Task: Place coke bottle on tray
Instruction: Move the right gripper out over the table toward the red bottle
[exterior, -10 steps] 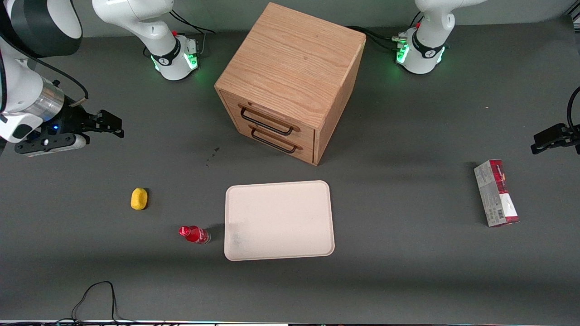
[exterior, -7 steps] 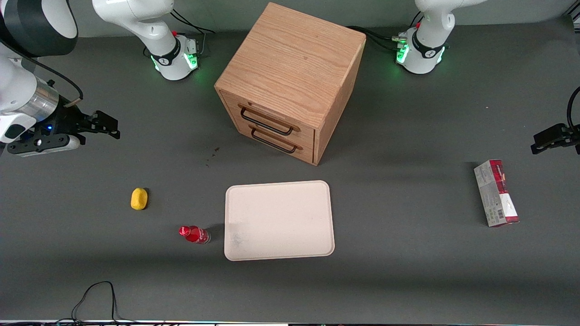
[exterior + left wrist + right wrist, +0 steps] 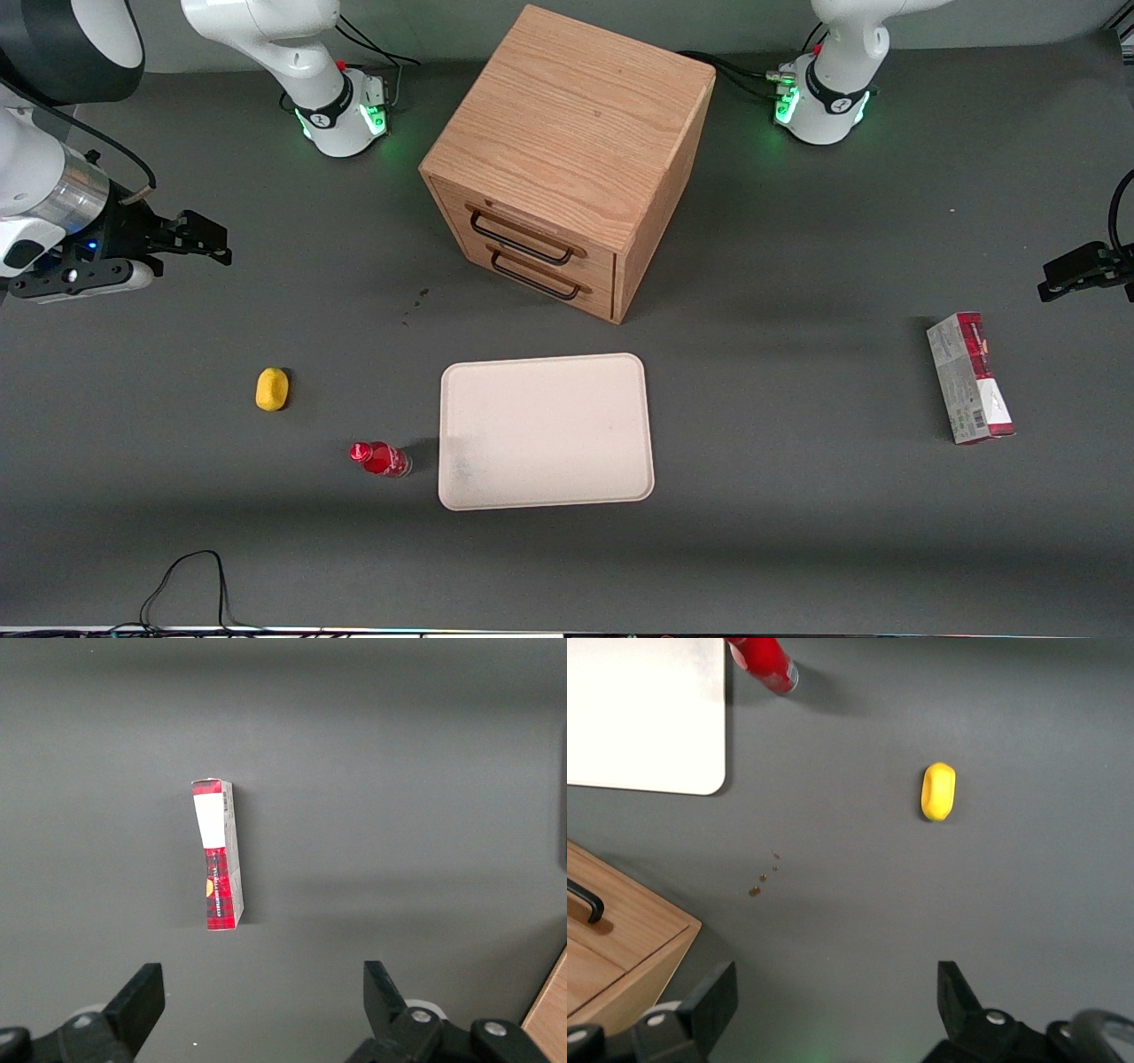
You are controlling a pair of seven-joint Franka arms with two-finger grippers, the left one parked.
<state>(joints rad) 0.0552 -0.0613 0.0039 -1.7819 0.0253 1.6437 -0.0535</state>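
Observation:
The coke bottle (image 3: 381, 459) is tiny, with a red cap and red label, and lies on its side on the table just beside the tray (image 3: 546, 431), apart from its rim. Only its red body (image 3: 764, 657) shows in the right wrist view, next to a tray corner (image 3: 647, 718). The tray is pale cream-pink, flat and bare. My gripper (image 3: 211, 239) hangs open with nothing between its fingers, high above the table at the working arm's end, farther from the front camera than the bottle. In the right wrist view the gripper (image 3: 837, 992) hovers over bare grey table.
A yellow oval lump (image 3: 272, 389) lies on the table between my gripper and the bottle, also seen as the yellow lump (image 3: 938, 791). A wooden drawer cabinet (image 3: 567, 159) stands farther back than the tray. A red-and-grey carton (image 3: 970, 377) lies toward the parked arm's end.
My gripper has hardly moved. The bottle, tray and lump have stayed put.

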